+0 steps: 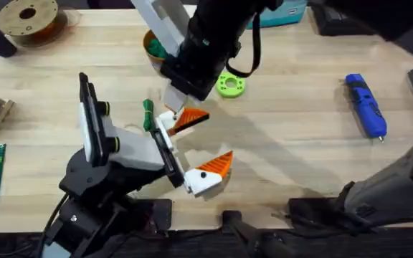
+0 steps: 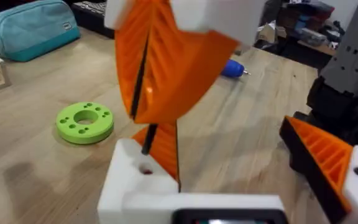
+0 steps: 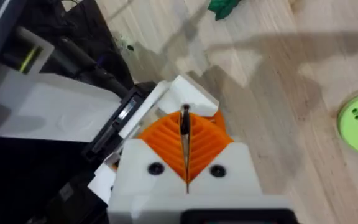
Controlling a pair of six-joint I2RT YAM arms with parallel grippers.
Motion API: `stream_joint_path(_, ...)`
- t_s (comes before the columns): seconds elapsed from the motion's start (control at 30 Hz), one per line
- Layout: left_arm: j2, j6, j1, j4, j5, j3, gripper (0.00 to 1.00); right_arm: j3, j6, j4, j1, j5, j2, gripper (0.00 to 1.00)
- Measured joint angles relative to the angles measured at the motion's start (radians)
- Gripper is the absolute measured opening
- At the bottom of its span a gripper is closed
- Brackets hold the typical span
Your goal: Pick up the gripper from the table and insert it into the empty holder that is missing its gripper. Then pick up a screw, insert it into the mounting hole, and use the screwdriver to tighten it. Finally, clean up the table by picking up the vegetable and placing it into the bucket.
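- The gripper [image 1: 191, 118], an orange wedge with a dark face, sits at the holder [image 1: 166, 126], near the middle of the table [image 1: 300, 143]. Its long axis runs out from the holder, and its narrow end points towards the table's right edge and slightly to the far side.
- The right gripper [image 1: 176, 97] reaches across from the far right and comes down at the holder. In its wrist view the orange pads [image 3: 207, 140] are pressed together on a thin dark screw, held at the holder's mounting hole.
- The left gripper [image 1: 188, 147] has its two fingers well apart. One is the white holder; the other carries a fitted orange tip [image 1: 218, 165] that points the same way as the wedge.
- The vegetable [image 1: 148, 115] lies just beside the holder, on its left, with its long axis running from the far edge towards the near one.
- The screwdriver [image 1: 365, 104] lies well apart, near the right edge, its bit end towards the near edge.
- The bucket [image 1: 152, 44] stands near the far edge, partly hidden by the right arm.
- A flat green disc [image 1: 231, 84] lies just right of that arm.
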Motion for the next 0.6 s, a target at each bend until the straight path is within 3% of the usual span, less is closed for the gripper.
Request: stream_joint_path(0.6,0.000,0.000,0.000,0.000,0.000,0.000,0.987,0.000,0.015,-0.011,0.005,0.000,0.033,0.007)
